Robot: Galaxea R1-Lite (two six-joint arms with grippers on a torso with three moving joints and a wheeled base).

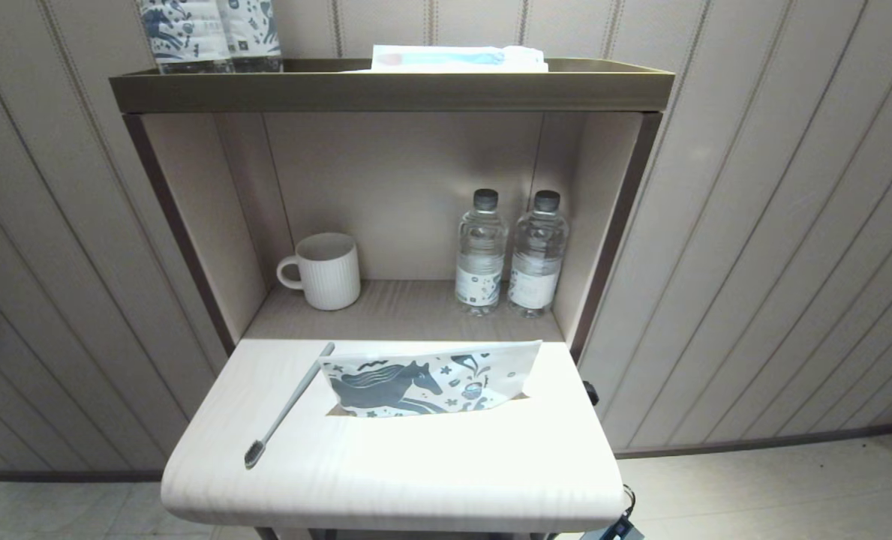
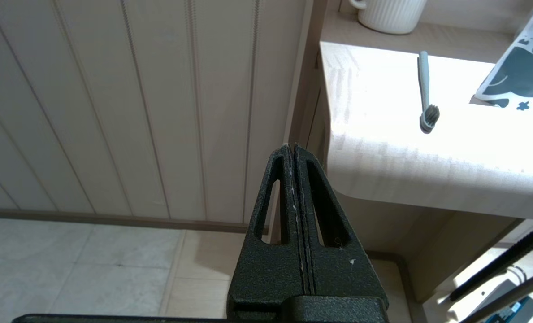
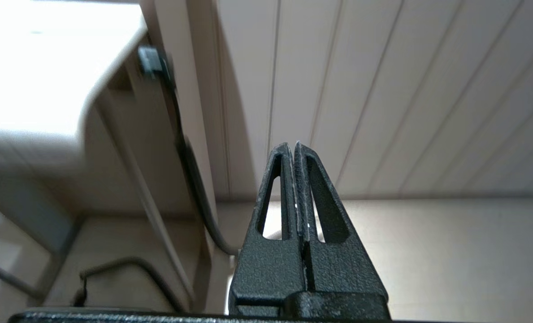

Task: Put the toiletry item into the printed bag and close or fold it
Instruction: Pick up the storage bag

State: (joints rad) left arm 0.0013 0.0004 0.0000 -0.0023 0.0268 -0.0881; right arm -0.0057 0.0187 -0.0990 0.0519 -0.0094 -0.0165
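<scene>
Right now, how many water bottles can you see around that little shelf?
4. Two clear water bottles stand side by side in the alcove, right of the mug. Two more bottles stand on the top tray, their upper parts cut off from view.

Hotel-style guest room amenity niche, standing against a panelled wall.

Premises finished in beige vertical wall panelling [image 1: 776, 225] with pale floor tiles [image 2: 82, 264] at the lower edge of the frame. At centre stands a shelf unit [image 1: 393, 90] with a rounded pale wood surface [image 1: 385, 465] in front. Guest provisions noted: a ribbed white mug [image 1: 324, 270] at centre left, two sealed water bottles [image 1: 509, 255] at centre right, further printed bottles [image 1: 209, 34] and a folded paper item [image 1: 457, 58] on the top ledge, plus a toothbrush [image 1: 288, 405] and printed pouch [image 1: 430, 379] laid out on the surface.
</scene>
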